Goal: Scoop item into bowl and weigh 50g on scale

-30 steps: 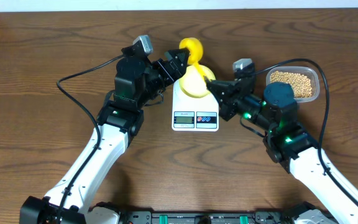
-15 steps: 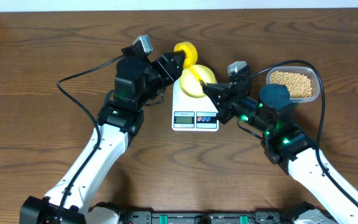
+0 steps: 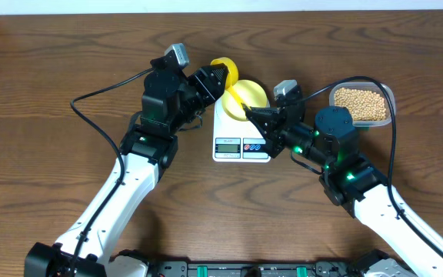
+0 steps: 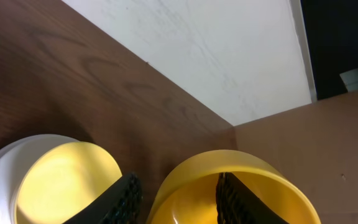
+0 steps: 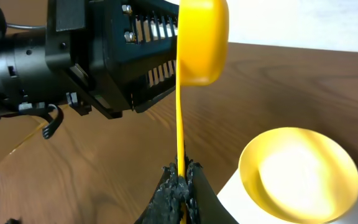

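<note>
none of the beans [image 3: 362,104] are out of their clear tub [image 3: 391,98]. the pale yellow bowl [image 5: 297,165] sits empty on the scale [image 3: 241,146], so i judge all the scooping and weighing is ahead. my right gripper [image 5: 180,177] pinches the thin handle of the yellow scoop [image 5: 202,37], and my left gripper [image 4: 179,199] is still part open around its cup's rim. the beans lie well apart, to the scoop's right.

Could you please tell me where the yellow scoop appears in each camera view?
Overhead: yellow scoop at top centre, up-left of the bowl.
Left wrist: scoop bottom right of centre, at the left gripper.
Right wrist: scoop edge-on, top centre, handle running down into the right gripper.
Shared landmark: the pale yellow bowl on the scale, seen in all three.
</note>
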`<state>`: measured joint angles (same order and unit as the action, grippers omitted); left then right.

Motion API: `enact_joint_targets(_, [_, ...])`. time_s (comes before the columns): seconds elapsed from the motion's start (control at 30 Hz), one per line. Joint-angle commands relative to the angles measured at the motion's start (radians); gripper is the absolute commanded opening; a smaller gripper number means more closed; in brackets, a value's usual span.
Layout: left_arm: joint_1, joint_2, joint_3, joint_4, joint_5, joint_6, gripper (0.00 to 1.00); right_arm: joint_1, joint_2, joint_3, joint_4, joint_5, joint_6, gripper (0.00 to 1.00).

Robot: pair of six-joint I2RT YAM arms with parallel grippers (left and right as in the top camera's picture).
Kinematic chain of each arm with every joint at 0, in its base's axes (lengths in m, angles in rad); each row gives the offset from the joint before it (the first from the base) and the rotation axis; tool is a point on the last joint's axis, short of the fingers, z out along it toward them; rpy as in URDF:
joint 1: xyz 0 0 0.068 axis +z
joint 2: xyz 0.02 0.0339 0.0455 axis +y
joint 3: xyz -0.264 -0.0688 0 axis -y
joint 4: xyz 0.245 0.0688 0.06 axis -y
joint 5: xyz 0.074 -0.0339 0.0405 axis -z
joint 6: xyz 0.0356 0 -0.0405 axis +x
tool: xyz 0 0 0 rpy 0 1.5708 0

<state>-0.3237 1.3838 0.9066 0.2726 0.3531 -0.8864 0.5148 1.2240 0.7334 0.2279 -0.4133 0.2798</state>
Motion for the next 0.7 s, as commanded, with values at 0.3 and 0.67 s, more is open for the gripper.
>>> enact_joint_targets(0.3, [0.002, -0.003, 0.005, 0.005, 0.001, 0.01, 0.4, 0.013, -0.003, 0.019, 0.001, 0.075, -0.032, 0.02])
enact_joint_targets(0.67, [0.002, -0.003, 0.005, 0.006, 0.001, 0.01, 0.36, 0.017, -0.003, 0.019, 0.001, 0.07, -0.045, 0.02])
